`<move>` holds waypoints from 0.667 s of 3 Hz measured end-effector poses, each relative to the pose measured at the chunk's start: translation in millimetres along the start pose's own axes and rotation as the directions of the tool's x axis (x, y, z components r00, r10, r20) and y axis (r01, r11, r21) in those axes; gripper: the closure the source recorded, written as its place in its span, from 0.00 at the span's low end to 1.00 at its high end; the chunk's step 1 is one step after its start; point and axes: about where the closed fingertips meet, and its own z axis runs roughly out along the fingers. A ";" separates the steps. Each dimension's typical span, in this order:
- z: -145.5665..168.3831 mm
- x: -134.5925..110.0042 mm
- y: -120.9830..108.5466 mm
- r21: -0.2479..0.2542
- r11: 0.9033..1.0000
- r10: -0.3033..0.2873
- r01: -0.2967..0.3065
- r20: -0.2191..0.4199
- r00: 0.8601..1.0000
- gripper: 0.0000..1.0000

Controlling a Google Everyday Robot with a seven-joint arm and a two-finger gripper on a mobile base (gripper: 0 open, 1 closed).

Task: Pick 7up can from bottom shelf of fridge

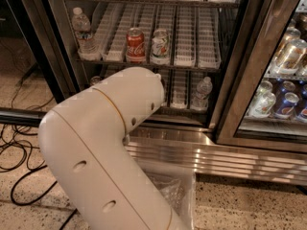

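Note:
The fridge stands open, with white wire racks and a ribbed steel base. My white arm reaches up from the lower left into the bottom shelf and covers its left and middle lanes. My gripper is hidden behind the arm's far end, inside the bottom shelf. I cannot make out the 7up can. A small silver-topped item peeks out at the arm's left edge on that shelf, and I cannot tell what it is.
A water bottle stands on the bottom shelf, right of the arm. The shelf above holds an orange-red can, a white-and-green can and a water bottle. A second cooler stands at right. Black cables lie on the floor.

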 end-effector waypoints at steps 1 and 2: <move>13.1 1.8 -13.3 0.037 0.999 -0.029 0.029 -0.002 1.000 0.24; 26.6 -0.2 -22.6 0.064 0.997 -0.043 0.043 0.004 0.999 0.24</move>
